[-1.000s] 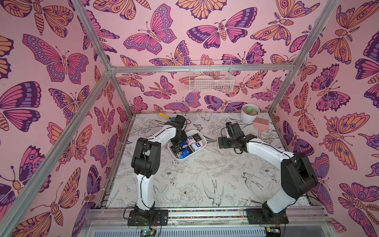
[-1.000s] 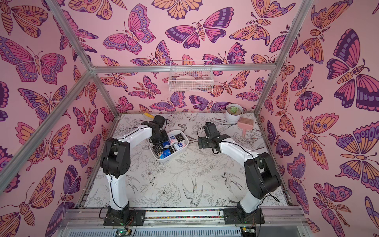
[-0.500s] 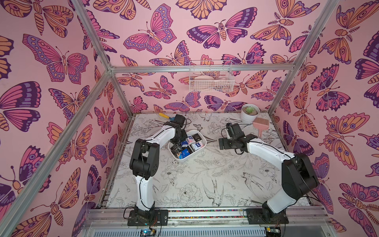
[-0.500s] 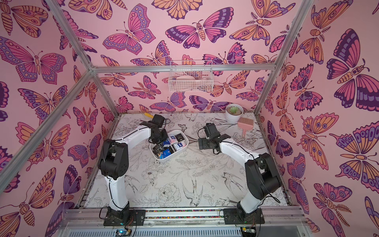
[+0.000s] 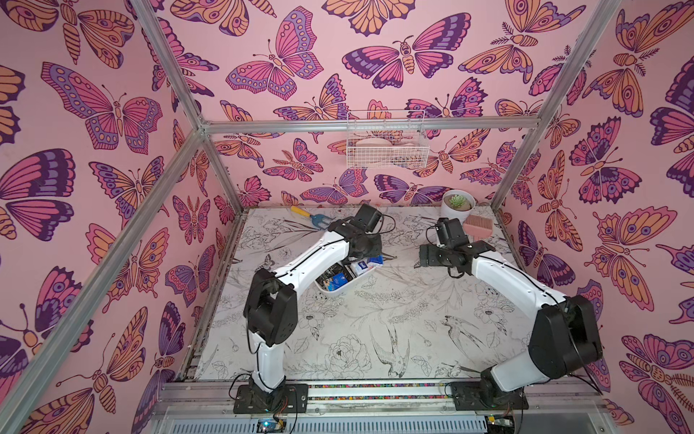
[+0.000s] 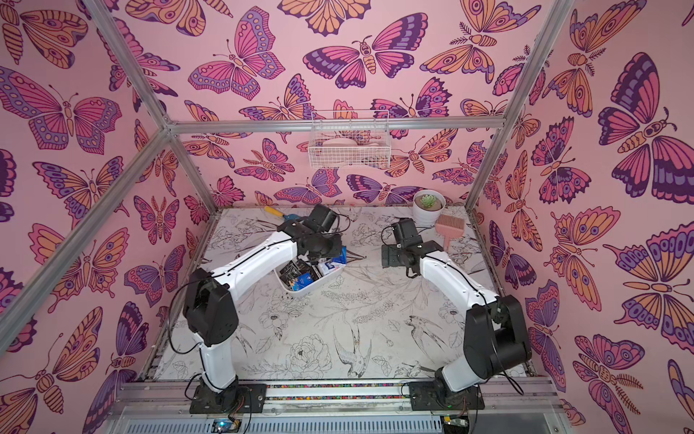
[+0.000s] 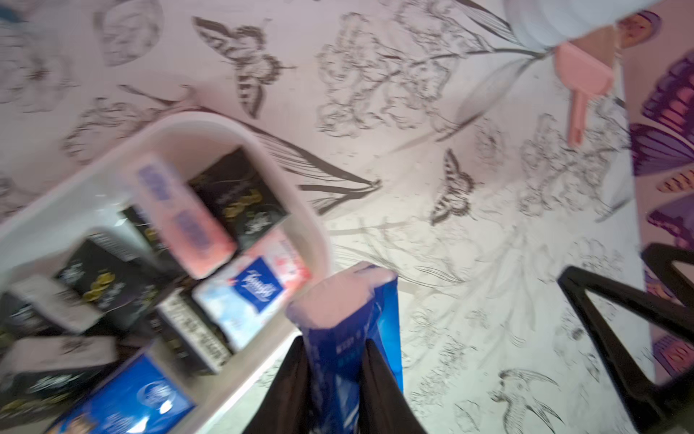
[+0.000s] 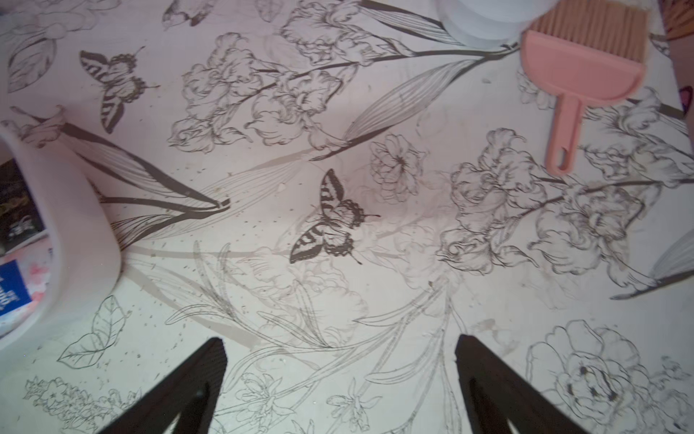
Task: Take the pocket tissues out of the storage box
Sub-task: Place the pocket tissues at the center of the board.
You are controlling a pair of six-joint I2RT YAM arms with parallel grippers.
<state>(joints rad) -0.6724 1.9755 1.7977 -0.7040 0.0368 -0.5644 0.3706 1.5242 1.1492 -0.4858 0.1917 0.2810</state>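
Since a second ago your left claw (image 7: 334,344) has swung from the middle of the storage box (image 7: 313,225) to its end wall, and it's clenched on a blue packet (image 7: 347,297), pinching one end only. That packet hangs right over the rim, with open bench (image 7: 488,263) beyond. Watch it: soft wrapper, shallow bite. A fast swing could twist it loose and drop it back among the other pocket tissues (image 7: 255,289). Clip the rim and you drag the whole box. Your right claw (image 8: 340,338) waits spread wide and empty just beside the box, so mind it in the path.
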